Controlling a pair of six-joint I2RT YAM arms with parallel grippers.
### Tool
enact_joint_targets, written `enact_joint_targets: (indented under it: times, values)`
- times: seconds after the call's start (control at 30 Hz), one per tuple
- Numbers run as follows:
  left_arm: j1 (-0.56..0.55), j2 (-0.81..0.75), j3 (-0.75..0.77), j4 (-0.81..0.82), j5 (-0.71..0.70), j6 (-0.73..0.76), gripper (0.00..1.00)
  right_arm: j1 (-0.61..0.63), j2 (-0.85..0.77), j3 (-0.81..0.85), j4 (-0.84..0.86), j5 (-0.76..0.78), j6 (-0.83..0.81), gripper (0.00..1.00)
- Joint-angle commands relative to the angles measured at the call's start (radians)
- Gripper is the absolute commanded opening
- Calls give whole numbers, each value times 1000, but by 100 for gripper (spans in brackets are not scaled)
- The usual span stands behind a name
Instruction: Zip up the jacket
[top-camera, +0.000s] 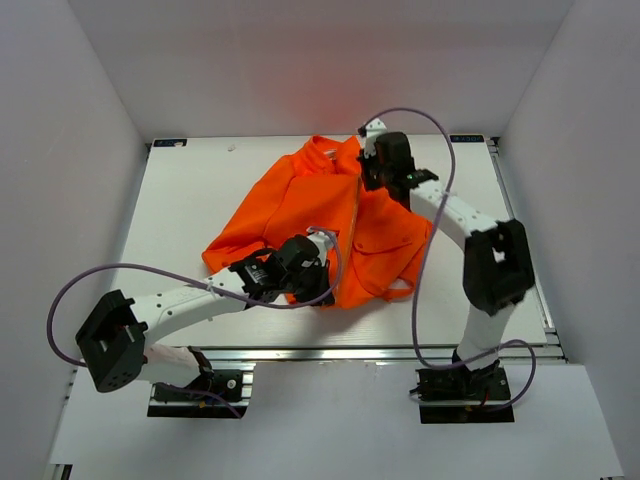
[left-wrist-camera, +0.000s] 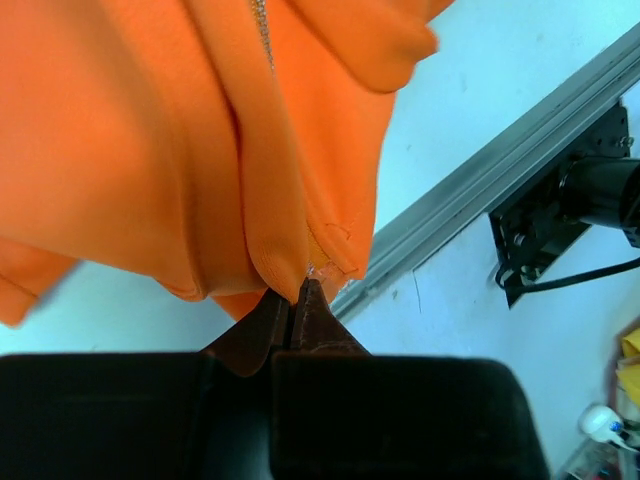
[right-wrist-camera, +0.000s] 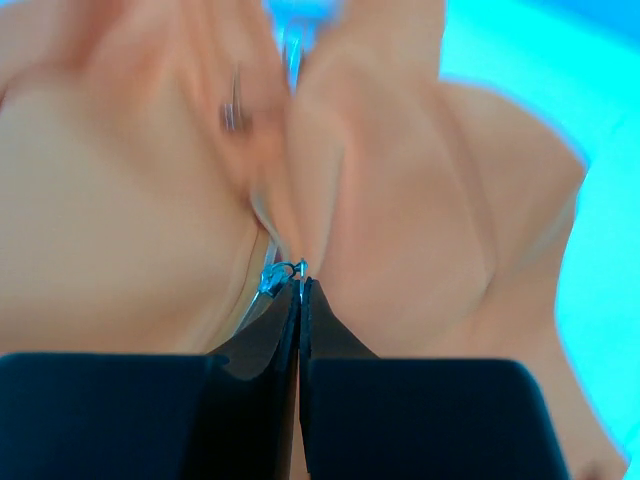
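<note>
The left gripper (left-wrist-camera: 296, 298) was pressed shut on the bottom hem of the jacket (left-wrist-camera: 150, 150), its two dark fingertips nipping the orange fabric just where the two front edges met at the lower corner. A short run of zip teeth (left-wrist-camera: 262, 22) showed at the top of the left wrist view, between the front panels.

The right gripper (right-wrist-camera: 300, 285) was likewise closed, its tips meeting on the small silvery zipper pull (right-wrist-camera: 280, 272), with folds of blurred fabric rising on both sides of it.

From above, the jacket (top-camera: 320, 210) lay rumpled on the white table (top-camera: 190, 200), about the middle and towards the far side. Its collar pointed to the far edge and its hem to the near one. The left gripper (top-camera: 305, 262) sat at the hem, and the right gripper (top-camera: 372, 172) sat up by the collar. A flap pocket (top-camera: 390, 245) faced up on the right front.

Two small dark tags (top-camera: 168, 142) marked the table's far corners; any writing on them was too small to read. A purple cable (top-camera: 432, 210) looped over the right arm.
</note>
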Motion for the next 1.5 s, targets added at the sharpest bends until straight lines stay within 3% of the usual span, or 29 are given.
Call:
enact_joint_targets:
  times: [0.0,0.23,0.37,0.47,0.53,0.67,0.7,0.73,0.77,0.8,0.83,0.87,1.0,1.1,1.13,1.23,1.27,1.37,1.47]
  values:
    - [-18,-49,-53,-120,132,-103,0,-84,156,283,142,124,-32,0]
    - [-18,-64,-102,-189,167,-195,0,-159,633,877,197,154,-3,0]
    - [-18,-107,-124,-232,128,-250,0,-186,761,966,476,208,25,0]
    - [-18,-179,-189,-203,126,-324,0,-199,844,1098,498,200,70,0]
    - [-16,-211,-220,-189,118,-342,0,-201,816,1016,575,144,46,0]
    - [-16,-247,-237,-177,109,-361,0,-201,775,983,560,58,46,0]
    - [-16,-242,-234,-178,112,-358,0,-198,723,945,569,6,46,20]
    - [-16,-233,-228,-183,112,-340,22,-199,692,860,579,-14,46,35]
    - [-16,-225,-201,-190,111,-324,42,-198,663,818,578,-33,23,78]
    - [-16,-210,-184,-213,94,-313,65,-196,600,779,578,-48,-1,89]
    - [-16,-205,-165,-226,78,-300,87,-195,568,714,570,-36,-18,89]
    - [-16,-207,-138,-235,68,-293,98,-195,539,693,552,-16,-28,89]
    - [-16,-253,-73,-266,-21,-264,98,-199,321,560,388,77,21,89]
    - [3,-247,55,-346,-186,-246,98,-206,156,410,258,107,81,89]
    - [39,-207,100,-379,-290,-243,98,-210,120,382,204,123,106,89]
    - [144,-109,244,-451,-391,-203,98,-239,-9,281,-22,185,280,89]
    - [237,-87,267,-450,-402,-186,98,-251,-78,246,-63,193,328,89]
    - [422,20,358,-431,-420,-141,98,-285,-246,31,-111,212,411,90]
    - [514,98,502,-497,-461,-112,98,-293,-374,-164,-128,274,426,89]
